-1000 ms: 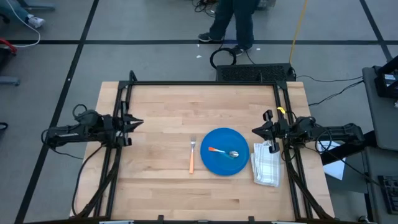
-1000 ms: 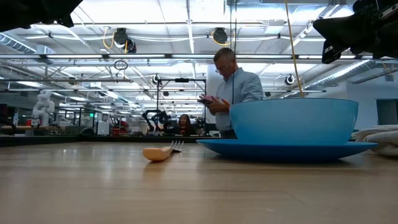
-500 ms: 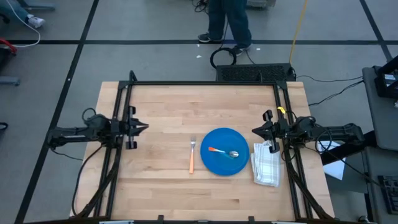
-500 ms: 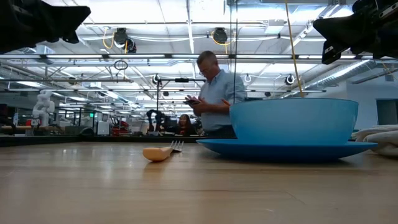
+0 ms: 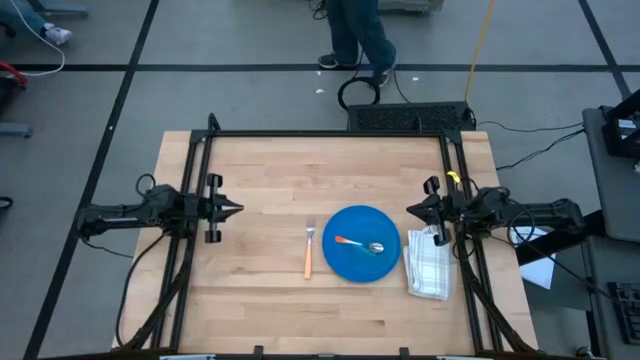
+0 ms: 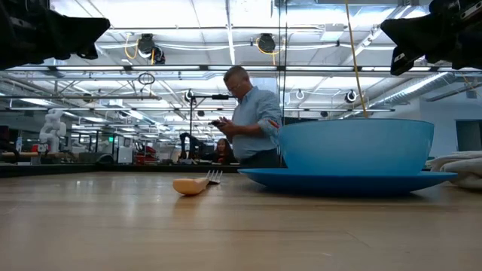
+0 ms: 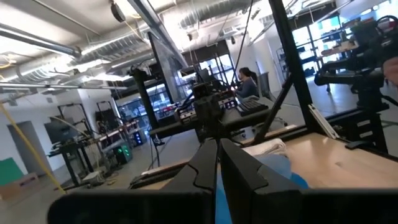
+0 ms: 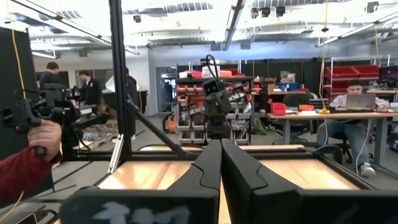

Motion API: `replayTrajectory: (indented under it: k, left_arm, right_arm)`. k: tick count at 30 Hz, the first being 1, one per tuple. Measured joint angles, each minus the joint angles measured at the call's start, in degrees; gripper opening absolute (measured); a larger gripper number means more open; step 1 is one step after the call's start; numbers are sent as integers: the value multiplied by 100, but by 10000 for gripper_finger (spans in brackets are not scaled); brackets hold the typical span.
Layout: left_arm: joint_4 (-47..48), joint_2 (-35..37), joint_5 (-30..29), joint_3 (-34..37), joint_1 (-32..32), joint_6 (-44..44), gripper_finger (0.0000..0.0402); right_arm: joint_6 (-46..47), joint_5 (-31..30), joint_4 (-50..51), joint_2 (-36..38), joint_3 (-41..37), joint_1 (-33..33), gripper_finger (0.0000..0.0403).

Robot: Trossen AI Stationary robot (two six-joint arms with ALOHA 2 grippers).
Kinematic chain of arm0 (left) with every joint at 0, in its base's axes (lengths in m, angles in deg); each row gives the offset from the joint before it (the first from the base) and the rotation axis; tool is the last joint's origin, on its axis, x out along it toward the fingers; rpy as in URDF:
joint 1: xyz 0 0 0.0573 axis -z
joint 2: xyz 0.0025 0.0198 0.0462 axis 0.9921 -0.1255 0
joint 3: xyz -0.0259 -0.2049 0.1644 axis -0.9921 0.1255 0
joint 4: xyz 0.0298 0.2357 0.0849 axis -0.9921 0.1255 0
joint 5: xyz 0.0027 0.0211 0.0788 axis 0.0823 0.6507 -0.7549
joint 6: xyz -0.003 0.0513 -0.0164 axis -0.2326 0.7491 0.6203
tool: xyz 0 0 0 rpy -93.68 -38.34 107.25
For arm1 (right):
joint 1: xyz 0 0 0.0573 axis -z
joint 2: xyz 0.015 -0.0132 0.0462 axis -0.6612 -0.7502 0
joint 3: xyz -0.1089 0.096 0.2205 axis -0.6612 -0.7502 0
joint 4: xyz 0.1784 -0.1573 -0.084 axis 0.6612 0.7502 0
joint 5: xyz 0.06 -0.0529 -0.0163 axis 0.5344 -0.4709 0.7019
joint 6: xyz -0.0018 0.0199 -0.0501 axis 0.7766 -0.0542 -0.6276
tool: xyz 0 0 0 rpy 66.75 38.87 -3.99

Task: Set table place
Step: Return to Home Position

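Table, judged heavy & stiff w/ no grip pt, is being flanked mid-frame by left gripper and right gripper, both closed tight, empty.

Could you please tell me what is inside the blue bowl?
An orange-handled spoon lies in the bowl. In the low view the bowl's wall hides it.

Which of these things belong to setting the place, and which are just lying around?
Belonging: table; blue plate; blue bowl on it; orange spoon in the bowl; orange fork beside the plate; probably the folded cloth on its other side; left gripper and right gripper, both shut, at the table's sides.
Lying about: coiled black cable on the floor; a person beyond the table.
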Motion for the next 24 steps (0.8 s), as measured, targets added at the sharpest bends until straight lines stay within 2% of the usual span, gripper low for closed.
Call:
replayTrajectory:
  k: [9, 24]
  left_arm:
    - [140, 0, -136, 0, 0, 53, 26]
    - [719, -4, -134, 0, 0, -70, 26]
  right_arm:
    - [22, 0, 374, 471, 0, 0, 0]
    - [264, 9, 956, 466, 0, 0, 0]
